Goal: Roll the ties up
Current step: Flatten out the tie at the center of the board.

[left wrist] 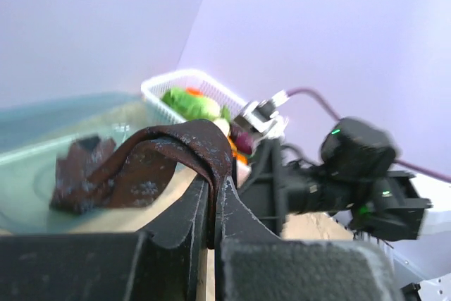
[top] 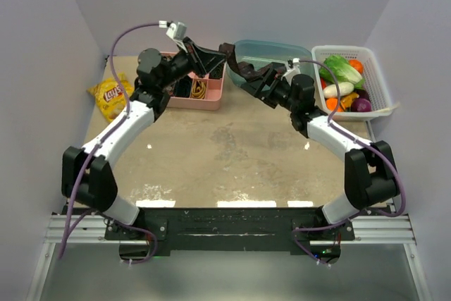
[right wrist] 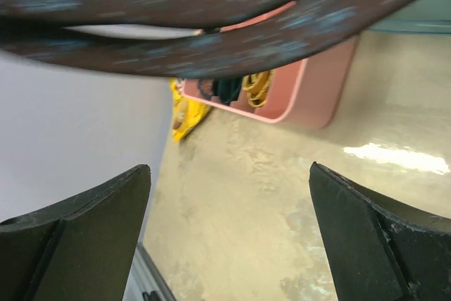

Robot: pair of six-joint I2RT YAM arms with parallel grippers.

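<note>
The bare bench (top: pixel 232 153) on the near side of the pink divided tray (top: pixel 201 101) carries no part of the tie (left wrist: pixel 134 170). The whole tie is up in the air, mostly to the right of the tray.

The left end effector (left wrist: pixel 213 188) is clamped shut on a fold of the dark fabric. The tie arches over its fingertips and droops in a crumpled bunch beyond them.

The right end effector (right wrist: pixel 227 174) stands wide open and grips nothing. Two blurred bands of the tie cross above its spread fingers without touching them.

Left of the tray lies a yellow chip bag (top: pixel 109 96). To the tray's right sit a teal bin (top: pixel 268 51) and, further right, a white basket (top: pixel 380 82) of vegetables.

The step in hand looks like sorting the tie out in the air. It is lifted but doubled over, and no coil is started.

The next move probably calls for getting the tie straight. The open end effector would take one end while the other keeps hold. The length could then be laid flat on the bench in front of the tray, pointed end free, before any rolling begins. Which strand is the free end I cannot tell.
</note>
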